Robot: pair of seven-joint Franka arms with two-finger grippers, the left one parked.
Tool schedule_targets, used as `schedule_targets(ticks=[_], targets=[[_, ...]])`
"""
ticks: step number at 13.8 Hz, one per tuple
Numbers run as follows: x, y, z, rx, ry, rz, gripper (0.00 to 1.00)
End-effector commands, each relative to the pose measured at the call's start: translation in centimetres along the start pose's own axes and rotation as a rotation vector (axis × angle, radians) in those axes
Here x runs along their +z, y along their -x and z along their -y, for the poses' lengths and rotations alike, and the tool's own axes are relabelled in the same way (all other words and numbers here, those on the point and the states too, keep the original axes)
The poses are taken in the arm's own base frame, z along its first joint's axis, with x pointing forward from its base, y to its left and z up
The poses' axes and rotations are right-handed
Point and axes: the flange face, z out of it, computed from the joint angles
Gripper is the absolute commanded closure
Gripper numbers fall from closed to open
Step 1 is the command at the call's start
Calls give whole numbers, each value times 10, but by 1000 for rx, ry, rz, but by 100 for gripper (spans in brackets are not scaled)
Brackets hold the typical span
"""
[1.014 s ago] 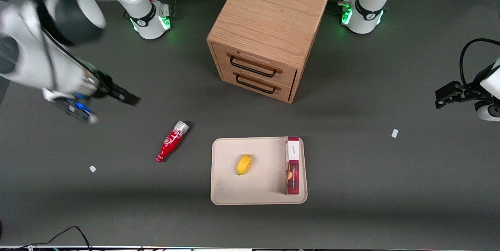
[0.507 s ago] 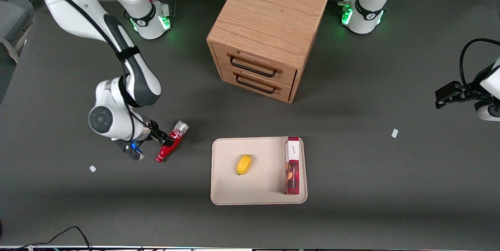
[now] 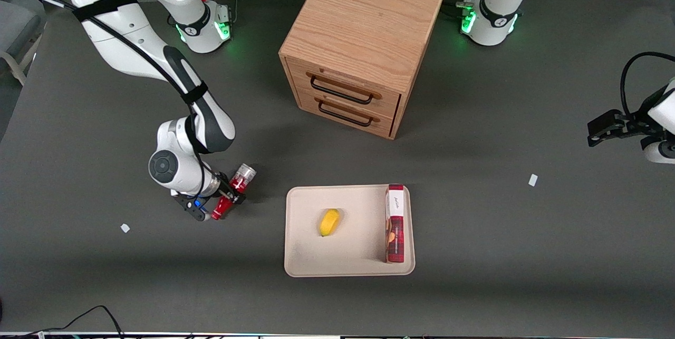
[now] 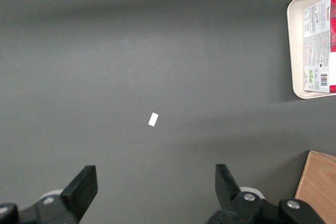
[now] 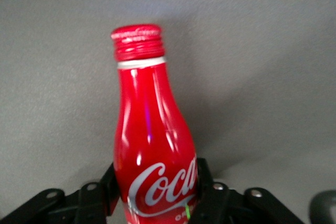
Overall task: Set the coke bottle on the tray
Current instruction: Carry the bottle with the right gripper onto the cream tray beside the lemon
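The coke bottle [image 3: 241,180] lies on the dark table, silver end pointing toward the cabinet and red neck nearer the front camera. My right gripper [image 3: 230,195] is down over its middle, with a finger [image 5: 203,176] pressed against each side of the red body [image 5: 149,140], shut on it. The bottle still rests on the table. The cream tray [image 3: 358,207] lies beside it, toward the parked arm's end, about a bottle's length away. The tray's corner also shows in the left wrist view [image 4: 295,51].
On the tray lie a small yellow fruit [image 3: 329,222] and a red-and-white box [image 3: 395,223] along one edge. The wooden drawer cabinet [image 3: 358,44] stands farther from the front camera than the tray. Small white scraps [image 3: 125,228] [image 3: 533,180] lie on the table.
My right arm swung in from the working arm's end and came down over the bottle; the fingers now grip its body. The bottle has not shifted.
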Motion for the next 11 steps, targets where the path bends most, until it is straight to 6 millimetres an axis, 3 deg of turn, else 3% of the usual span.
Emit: schedule_targets(ticks=[1, 2, 4, 6, 8, 11], targets=[[-15, 7, 5, -19, 5, -7, 100], [-30, 8, 10, -32, -5, -13, 100], [-83, 22, 38, -156, -26, -5, 100], [-140, 33, 97, -257, -66, 17, 100], [-141, 33, 141, -296, -98, 27, 100], [-97, 26, 183, -326, -129, 9, 100]])
